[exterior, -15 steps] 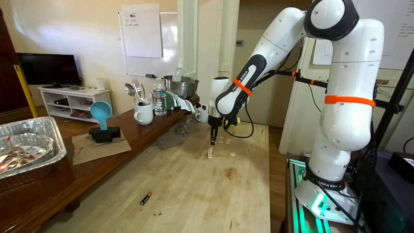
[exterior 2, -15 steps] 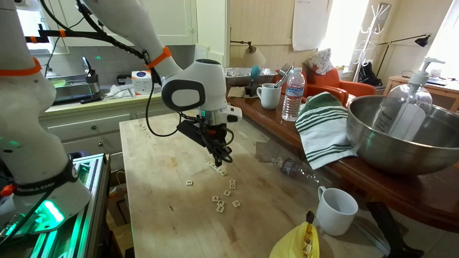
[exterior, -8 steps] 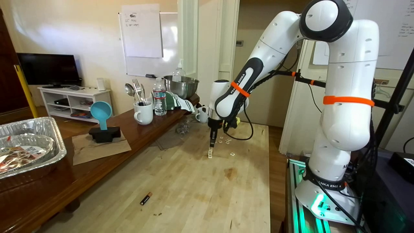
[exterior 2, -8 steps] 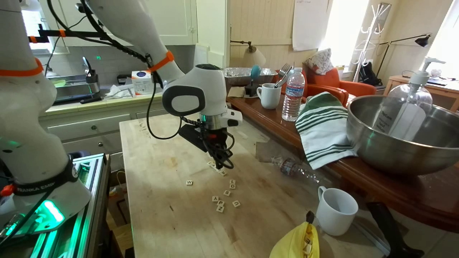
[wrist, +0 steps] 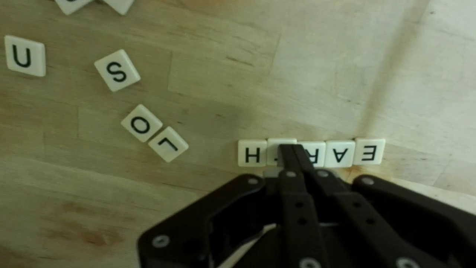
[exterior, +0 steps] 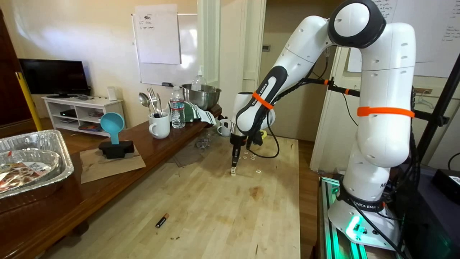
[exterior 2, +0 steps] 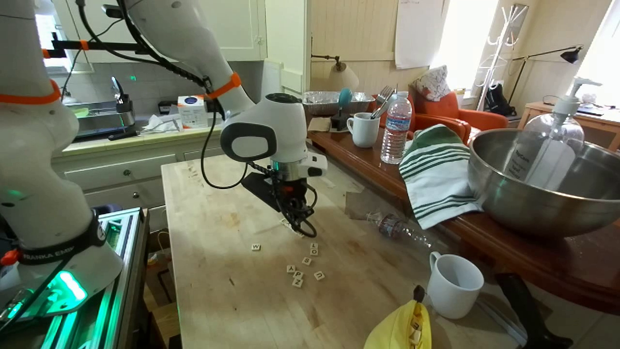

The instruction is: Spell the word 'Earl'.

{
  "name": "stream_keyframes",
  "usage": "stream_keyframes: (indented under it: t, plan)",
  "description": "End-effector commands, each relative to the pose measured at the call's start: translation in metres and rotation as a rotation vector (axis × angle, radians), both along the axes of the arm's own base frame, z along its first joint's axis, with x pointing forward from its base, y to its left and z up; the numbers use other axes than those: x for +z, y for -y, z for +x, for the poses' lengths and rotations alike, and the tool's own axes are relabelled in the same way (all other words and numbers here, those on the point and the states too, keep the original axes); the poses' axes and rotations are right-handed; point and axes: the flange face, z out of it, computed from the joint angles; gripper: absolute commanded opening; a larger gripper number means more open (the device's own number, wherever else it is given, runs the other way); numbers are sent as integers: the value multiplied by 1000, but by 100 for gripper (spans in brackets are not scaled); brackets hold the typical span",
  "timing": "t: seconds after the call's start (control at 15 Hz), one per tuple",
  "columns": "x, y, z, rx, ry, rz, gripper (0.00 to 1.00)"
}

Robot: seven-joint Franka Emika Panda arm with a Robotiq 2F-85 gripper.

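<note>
A row of cream letter tiles lies on the wooden table. In the wrist view it holds the E tile point(wrist: 369, 152), A tile point(wrist: 339, 153), R tile point(wrist: 317, 149), a tile with its letter mostly hidden point(wrist: 272, 149) and the H tile point(wrist: 252, 153). The letters appear upside down there. The L tile point(wrist: 168, 144) lies apart from the row, touching or nearly touching the O tile point(wrist: 140, 123). My gripper point(wrist: 292, 146) is shut and empty, its tips over the hidden-letter tile and the R's edge. Contact cannot be told. In an exterior view the gripper point(exterior: 234, 165) is low at the row.
Loose tiles lie near the row: the S tile point(wrist: 117, 70), U tile point(wrist: 25, 56), W tile point(exterior 2: 255, 247) and several more. A yellow pouch point(exterior 2: 399, 329), a white mug point(exterior 2: 455, 286) and a lying plastic bottle point(exterior 2: 397, 229) are on the table. A battery point(exterior: 162, 220) lies nearer that camera.
My gripper has come down to the tile row. It stays shut. The visible tiles have not moved.
</note>
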Motion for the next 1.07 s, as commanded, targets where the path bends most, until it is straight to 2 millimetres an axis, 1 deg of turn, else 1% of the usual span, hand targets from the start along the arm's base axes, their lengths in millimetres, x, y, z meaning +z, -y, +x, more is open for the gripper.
stream_keyframes:
  t: [0.0, 0.6, 0.8, 1.0]
  plan:
    - [-6, 6, 3, 6, 22, 7, 0]
    - [-13, 11, 5, 10, 19, 8, 0]
    - [-14, 12, 7, 11, 22, 4, 0]
    - [-13, 17, 9, 2, 26, -2, 0]
